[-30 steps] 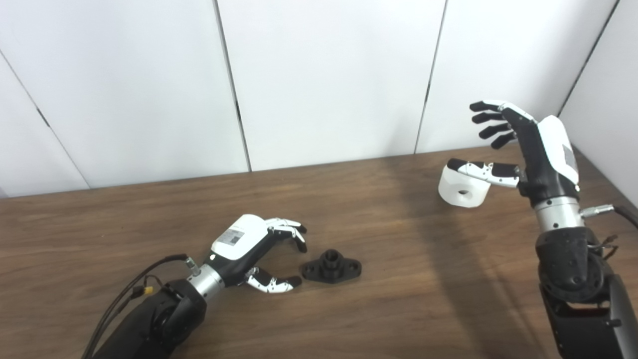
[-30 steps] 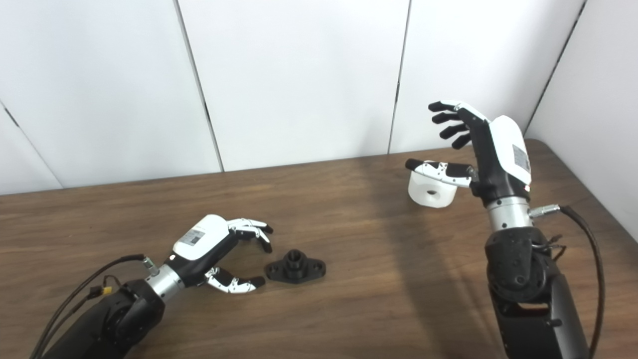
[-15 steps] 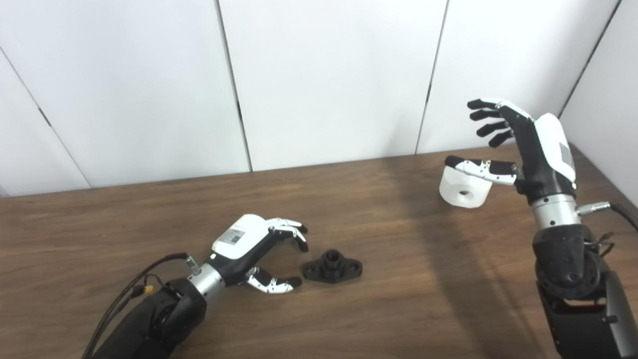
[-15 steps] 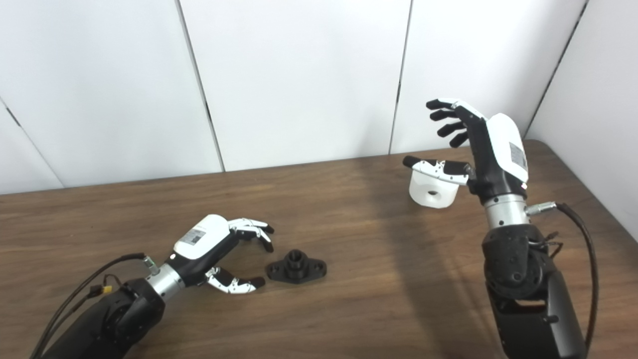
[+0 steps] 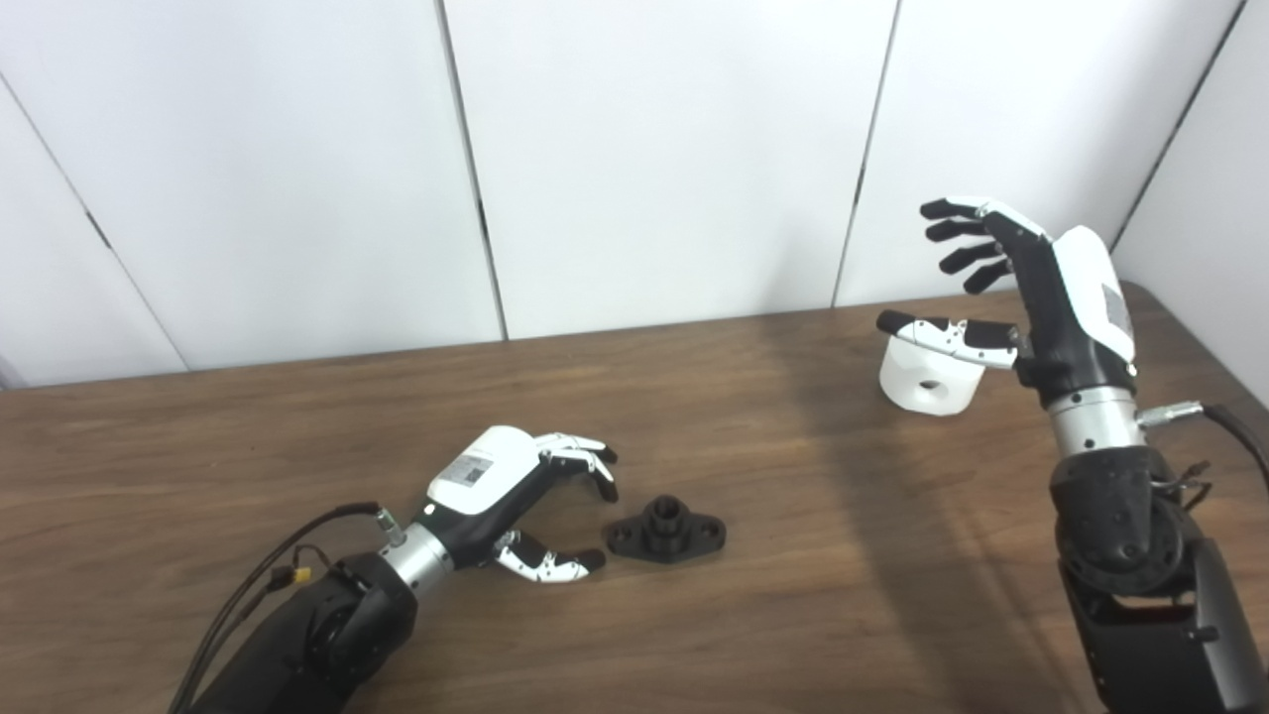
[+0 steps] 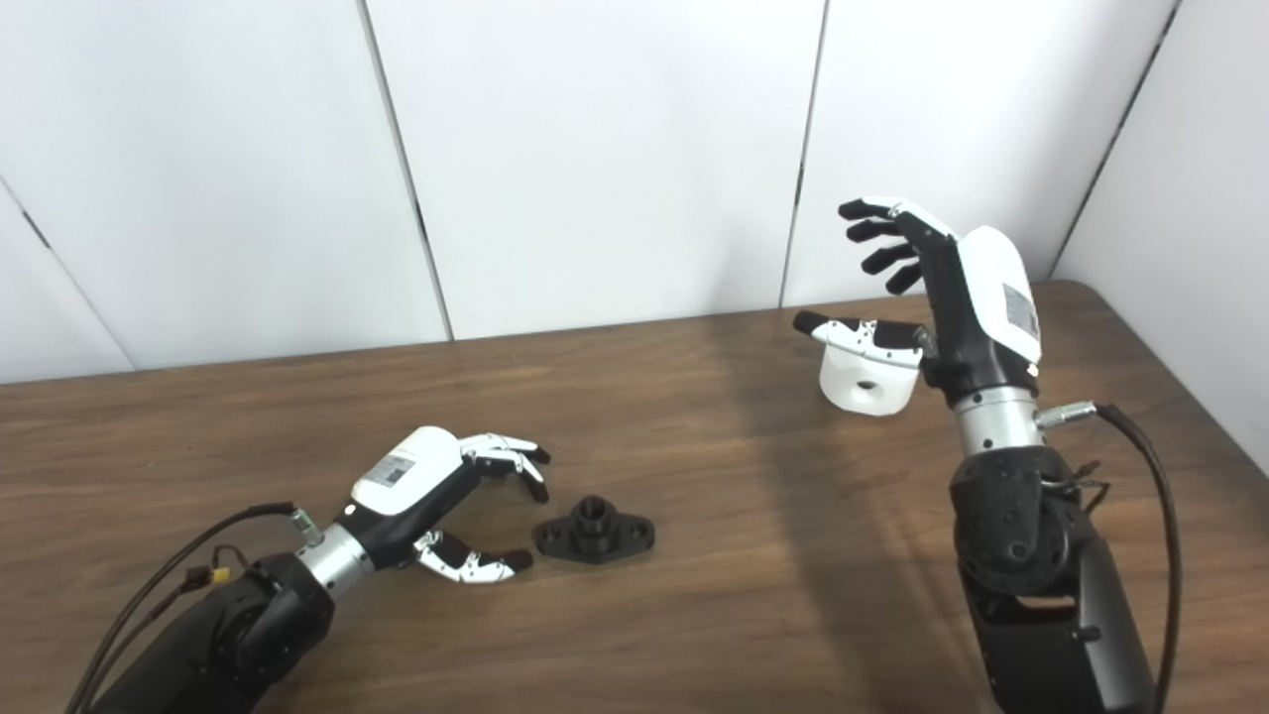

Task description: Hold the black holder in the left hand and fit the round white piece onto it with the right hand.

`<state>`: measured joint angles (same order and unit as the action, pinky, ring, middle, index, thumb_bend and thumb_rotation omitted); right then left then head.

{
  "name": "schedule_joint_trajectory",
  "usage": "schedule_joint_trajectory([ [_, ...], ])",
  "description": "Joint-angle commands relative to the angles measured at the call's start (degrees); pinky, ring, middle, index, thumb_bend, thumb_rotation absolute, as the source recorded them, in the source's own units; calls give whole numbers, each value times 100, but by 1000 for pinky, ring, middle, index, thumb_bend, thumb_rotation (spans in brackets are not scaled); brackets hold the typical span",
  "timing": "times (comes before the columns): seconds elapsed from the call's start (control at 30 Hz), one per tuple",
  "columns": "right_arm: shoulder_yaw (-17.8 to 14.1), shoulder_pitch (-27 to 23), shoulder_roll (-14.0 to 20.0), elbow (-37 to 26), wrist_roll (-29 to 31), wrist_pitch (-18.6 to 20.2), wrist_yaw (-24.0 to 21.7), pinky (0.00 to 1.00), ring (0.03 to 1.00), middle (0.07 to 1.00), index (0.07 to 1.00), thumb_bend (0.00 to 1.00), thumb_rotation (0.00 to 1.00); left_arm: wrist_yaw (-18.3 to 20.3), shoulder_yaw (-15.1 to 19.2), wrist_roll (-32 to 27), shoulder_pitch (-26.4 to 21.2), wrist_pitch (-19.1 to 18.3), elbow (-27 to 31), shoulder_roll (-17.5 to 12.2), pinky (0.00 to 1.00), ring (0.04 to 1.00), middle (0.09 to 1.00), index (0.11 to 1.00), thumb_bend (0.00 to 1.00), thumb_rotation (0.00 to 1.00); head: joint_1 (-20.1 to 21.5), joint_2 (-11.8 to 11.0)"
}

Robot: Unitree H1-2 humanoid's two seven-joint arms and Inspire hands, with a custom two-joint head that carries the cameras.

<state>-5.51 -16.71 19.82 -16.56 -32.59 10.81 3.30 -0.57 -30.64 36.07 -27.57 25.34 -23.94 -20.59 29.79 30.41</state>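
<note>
We have both hands near their parts, and neither part is held yet. Our left hand (image 5: 501, 496) lies low on the wooden table (image 5: 297, 436) with its fingers curled and its thumb set apart from them, an open claw aimed at the black holder (image 5: 666, 530). The holder sits flat on the table just beside our thumb tip, its short threaded collar pointing up between two flat ears, and a thin gap shows between thumb and holder.

Over the last second that gap has barely changed; the whole picture has slid a little, which we put down to our head moving (the holder and the left hand keep the same spacing).

Our right hand (image 6: 952, 297) stands upright near the far right of the table, fingers spread and raised, thumb stretched out level over the top of the round white piece (image 6: 865, 380). The piece rests on the table with a small hole in its near side. Whether the thumb touches its top we cannot tell from here. The right hand has drifted slightly toward the piece without closing.

So we judge the task hardly begun: both grasps remain to be made, the left first, since the holder must be steadied before any fitting.
</note>
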Motion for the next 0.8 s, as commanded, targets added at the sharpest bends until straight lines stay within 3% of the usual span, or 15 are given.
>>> schedule_joint_trajectory([
  [0.0,-51,-220,40,-151,-41,-80,113,469,590,686,727,599,251,549,-305,230,237,-79,-387,21,635,798,810,599,1000,55,8,10],
  [0.5,-75,-201,-5,-171,-61,-99,119,460,582,682,723,595,226,539,-416,234,63,66,-626,217,635,805,814,598,1000,105,-2,52],
  [0.6,-94,-195,29,-137,-35,-126,116,461,584,684,724,595,232,583,-430,210,66,42,-626,273,637,808,818,599,1000,106,-197,98],
  [0.77,-213,-151,173,-171,151,-175,9,468,597,686,724,579,235,616,-521,341,54,-91,-604,378,660,816,827,608,989,157,-976,286],
])
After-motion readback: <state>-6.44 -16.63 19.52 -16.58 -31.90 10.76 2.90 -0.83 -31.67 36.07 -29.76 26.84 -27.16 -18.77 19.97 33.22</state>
